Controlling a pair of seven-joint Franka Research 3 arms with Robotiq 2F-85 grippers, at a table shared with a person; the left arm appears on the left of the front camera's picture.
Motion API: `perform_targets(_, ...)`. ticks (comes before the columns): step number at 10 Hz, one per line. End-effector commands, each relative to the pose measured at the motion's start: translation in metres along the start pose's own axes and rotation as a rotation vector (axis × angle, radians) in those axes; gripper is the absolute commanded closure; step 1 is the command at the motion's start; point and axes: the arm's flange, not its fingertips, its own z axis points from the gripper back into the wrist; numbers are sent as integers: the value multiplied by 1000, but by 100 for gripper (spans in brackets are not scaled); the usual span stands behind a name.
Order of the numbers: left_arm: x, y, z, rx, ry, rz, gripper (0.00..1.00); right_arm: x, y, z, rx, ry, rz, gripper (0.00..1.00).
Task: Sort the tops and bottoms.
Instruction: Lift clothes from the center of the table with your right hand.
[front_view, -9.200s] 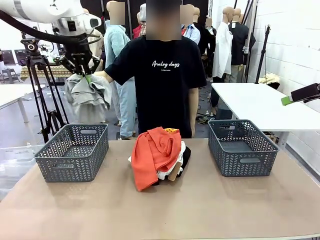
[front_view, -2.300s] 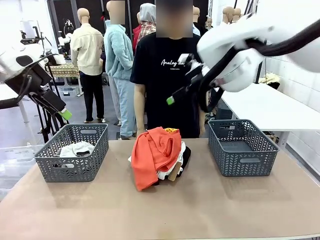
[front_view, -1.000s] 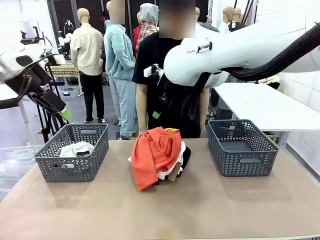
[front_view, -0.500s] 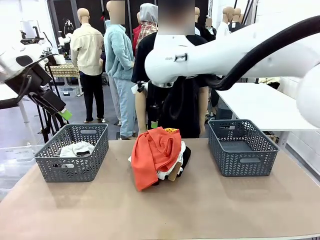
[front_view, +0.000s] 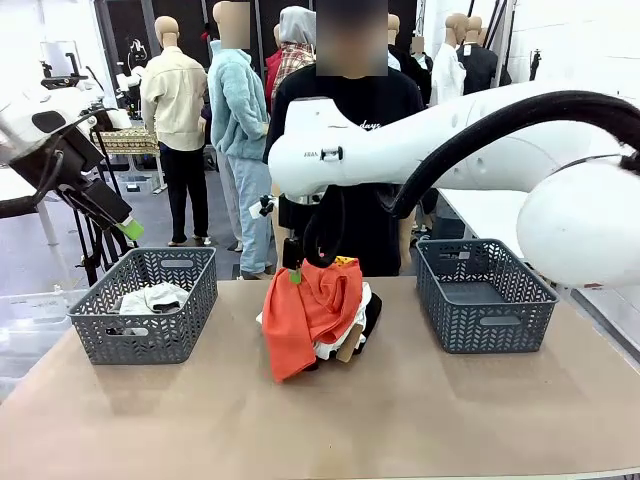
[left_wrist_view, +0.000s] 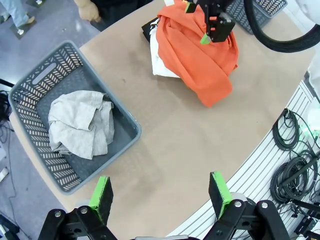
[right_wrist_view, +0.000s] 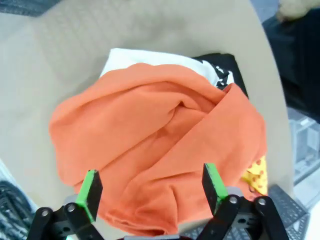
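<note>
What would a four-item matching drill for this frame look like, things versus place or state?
Things
A. orange-red top
B. grey cloth
C. right gripper
D. left gripper

Place or state
1. open, high over the left end of the table
2. crumpled inside the left basket
3. draped over the white top at mid-table
4. open, close above the heaped clothes

Pairs: A-3, B-2, C-4, D-1
</note>
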Motion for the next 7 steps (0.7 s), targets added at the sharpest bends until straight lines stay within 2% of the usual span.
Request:
perform_targets(1, 1, 0, 2, -2, 4, 5, 0, 6, -5, -5, -9, 43, -39, 0)
perform_targets(7, 1, 0, 2, -2, 4, 5, 0, -1, -5, -40, -1, 111, -60, 0)
